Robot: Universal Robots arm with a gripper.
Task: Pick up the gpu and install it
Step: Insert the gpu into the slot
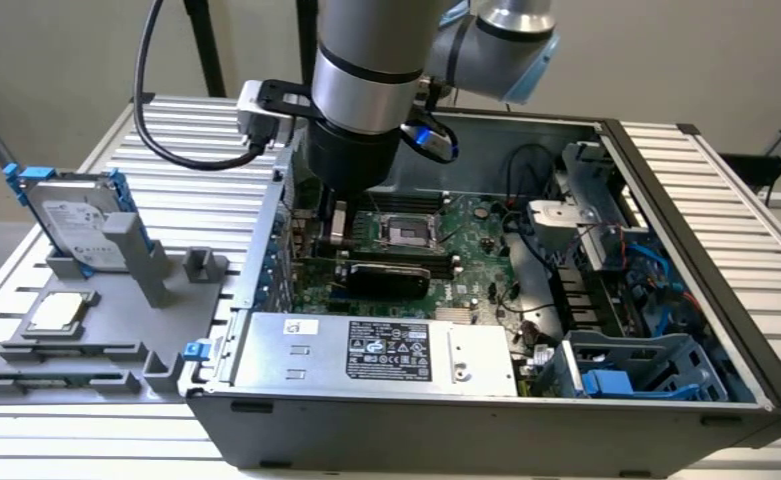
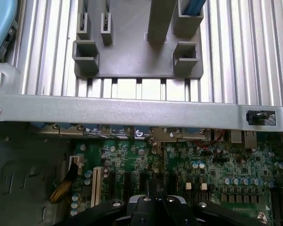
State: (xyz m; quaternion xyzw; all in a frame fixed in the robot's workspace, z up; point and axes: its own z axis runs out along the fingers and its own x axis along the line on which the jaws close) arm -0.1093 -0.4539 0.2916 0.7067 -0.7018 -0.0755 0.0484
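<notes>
The gpu, with its black cooler face, stands on the green motherboard inside the open computer case. My gripper reaches straight down into the case at the end of the card nearer the exterior view's left. In the wrist view the gripper is shut, with nothing between its fingertips. The fingers do not pinch the card, but I cannot tell whether they rest on its top edge.
Left of the case in the exterior view, a grey fixture holds a silver hard drive in a blue frame and a small square CPU chip. The power supply fills the case's near side. Cables and drive cages crowd its right.
</notes>
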